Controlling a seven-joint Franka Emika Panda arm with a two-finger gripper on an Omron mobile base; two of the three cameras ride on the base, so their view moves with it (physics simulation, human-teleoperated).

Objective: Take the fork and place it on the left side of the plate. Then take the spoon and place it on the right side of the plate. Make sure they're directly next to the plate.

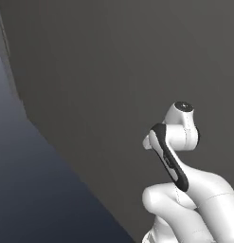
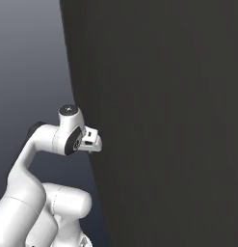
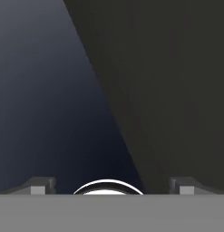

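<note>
Nothing of the table setting lay within sight at this moment, so where the fork, the spoon and the plate stood could not be told. The two-finger gripper (image 3: 111, 186) carried nothing: its small dark fingertips (image 3: 38, 185) rose far apart at the lower corners of the hand view, the gap between them wide and bare.

Ahead of the hand and to one side of it rose a broad, flat dark grey wall (image 3: 177, 81), its edge slanting away from the fingers; on the other side of the fingers spread a smooth blue-grey floor (image 3: 36, 90). The hand looked along the seam where the two met.

In the base views the white jointed arm (image 2: 43, 144) was folded close above its base, the wrist bent so that the hand sat just beside the wall's edge. That tucked pose looked like a travelling posture, kept compact while the base was away from any counter. By this reckoning the fork had yet to be fetched, and the base would need to bring the setting into view before any reach made sense.
</note>
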